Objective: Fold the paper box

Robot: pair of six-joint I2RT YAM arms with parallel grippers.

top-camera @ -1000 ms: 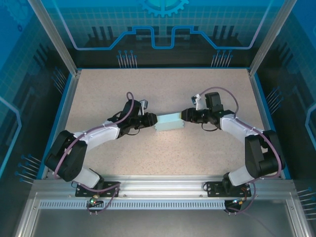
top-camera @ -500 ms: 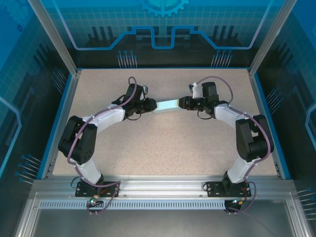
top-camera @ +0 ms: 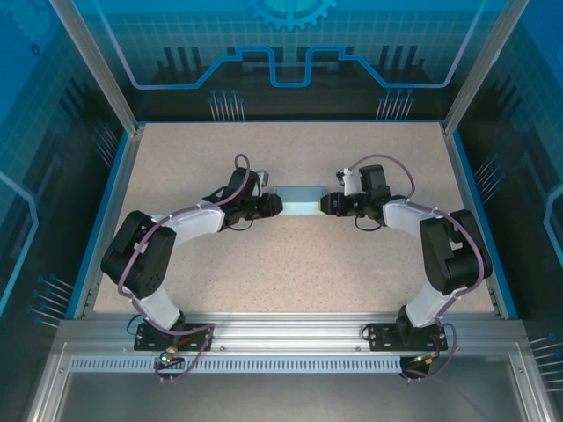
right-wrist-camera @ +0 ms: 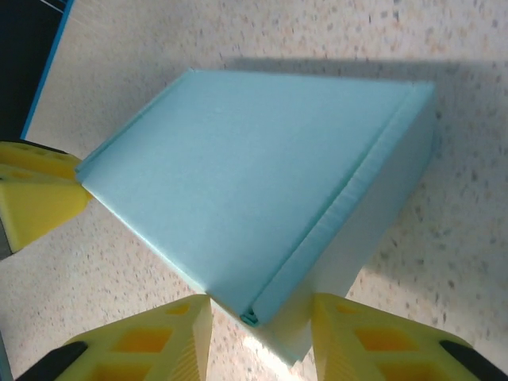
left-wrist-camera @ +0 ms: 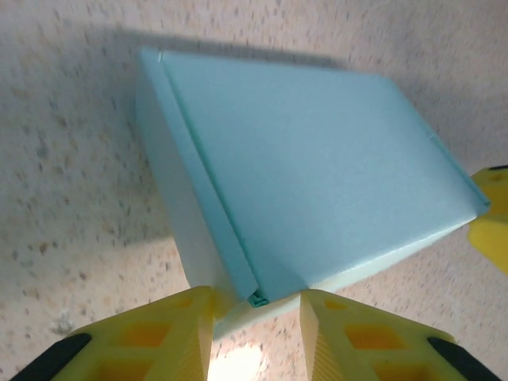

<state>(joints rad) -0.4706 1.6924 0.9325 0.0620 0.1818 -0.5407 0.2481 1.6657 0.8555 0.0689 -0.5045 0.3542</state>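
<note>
Levelled out now, the pale cyan card box (top-camera: 299, 199)!
The left tool (top-camera: 279, 205) and right tool (top-camera: 322, 204) each pinch an end, lower over the desk (top-camera: 290, 272) than a second ago.

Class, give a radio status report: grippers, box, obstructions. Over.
Left gripper shut on one end of paper box. Right gripper shut on other end. Box folded closed. Nothing in the way.
</note>
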